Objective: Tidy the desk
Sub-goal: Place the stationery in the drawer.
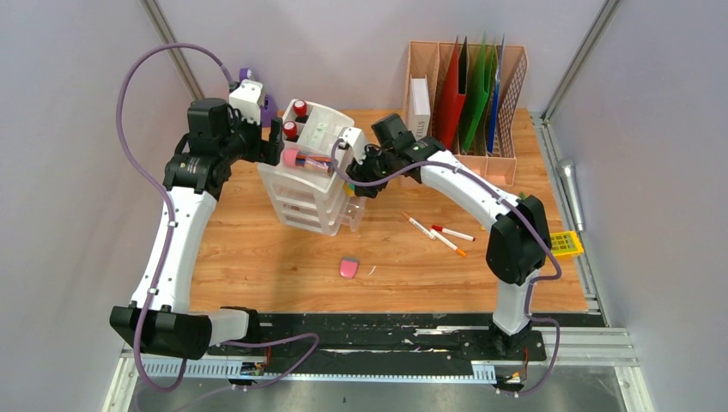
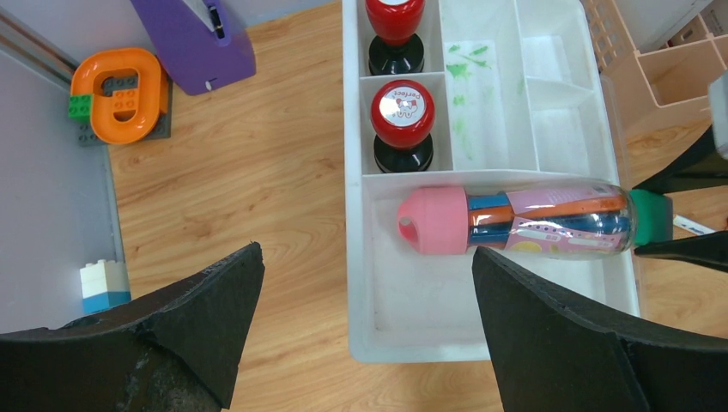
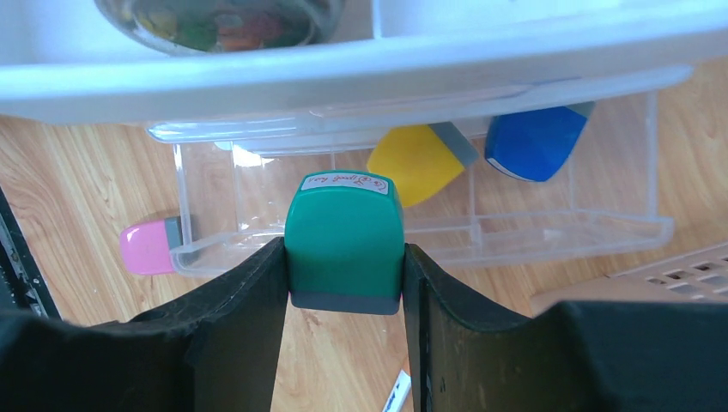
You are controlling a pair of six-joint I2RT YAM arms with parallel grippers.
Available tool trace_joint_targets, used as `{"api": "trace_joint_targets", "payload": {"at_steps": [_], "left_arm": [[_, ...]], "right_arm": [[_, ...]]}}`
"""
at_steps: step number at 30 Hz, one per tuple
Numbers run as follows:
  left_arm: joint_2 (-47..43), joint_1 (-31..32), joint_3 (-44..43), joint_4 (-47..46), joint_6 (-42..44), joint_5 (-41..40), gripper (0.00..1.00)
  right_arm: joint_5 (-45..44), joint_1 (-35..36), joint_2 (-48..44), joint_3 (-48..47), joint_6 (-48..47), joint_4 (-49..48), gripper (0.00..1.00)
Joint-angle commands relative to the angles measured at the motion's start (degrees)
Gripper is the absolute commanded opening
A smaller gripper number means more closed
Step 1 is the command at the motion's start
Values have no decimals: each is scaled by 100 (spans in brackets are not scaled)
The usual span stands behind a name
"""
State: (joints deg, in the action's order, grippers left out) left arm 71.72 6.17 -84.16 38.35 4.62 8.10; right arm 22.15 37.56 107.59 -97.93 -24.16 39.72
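Observation:
The desk [image 1: 257,257] is a light-brown wood tabletop. A white drawer organizer [image 1: 296,210] stands at its back middle. Its top tray [image 2: 446,339] holds two red stamps [image 2: 402,116] and a clear tube of pens with a pink cap [image 2: 515,225]. My left gripper [image 2: 365,253] is open and empty, hovering over the tray's left corner; it also shows in the top view [image 1: 276,139]. My right gripper [image 3: 343,257] is shut on a green eraser [image 3: 343,236], held at the tray's right edge beside the tube's end [image 1: 345,161].
A pink eraser [image 1: 348,268] and three pens [image 1: 438,233] lie in front of the organizer. A file holder [image 1: 468,94] stands at the back right, a yellow calculator [image 1: 567,243] at the right edge. A purple stapler [image 2: 197,39] and orange blocks [image 2: 120,90] lie at the back left. A clear drawer holds yellow [image 3: 421,163] and blue [image 3: 532,146] erasers.

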Motion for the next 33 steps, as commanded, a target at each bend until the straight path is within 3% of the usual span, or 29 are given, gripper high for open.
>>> {"api": "trace_joint_targets", "payload": {"at_steps": [1, 10, 16, 20, 22, 28, 33], "left_arm": [[-118, -39, 7, -170, 85, 67, 99], [-138, -46, 49, -191, 100, 69, 99], [-140, -46, 61, -190, 116, 78, 99], [-143, -46, 66, -176, 118, 87, 99], [-147, -46, 71, -173, 111, 94, 99], [-181, -46, 82, -161, 117, 91, 100], [-213, -41, 92, -170, 157, 43, 100]], "right_arm": [[36, 150, 103, -417, 3, -180, 30], [-222, 355, 280, -347, -172, -176, 39], [-451, 467, 284, -310, -251, -109, 56], [-497, 521, 234, -327, -184, -78, 77], [-504, 524, 170, -347, -121, -79, 83], [-629, 524, -271, -138, -41, -79, 84], [-462, 522, -1032, 627, -4, -74, 84]]}}
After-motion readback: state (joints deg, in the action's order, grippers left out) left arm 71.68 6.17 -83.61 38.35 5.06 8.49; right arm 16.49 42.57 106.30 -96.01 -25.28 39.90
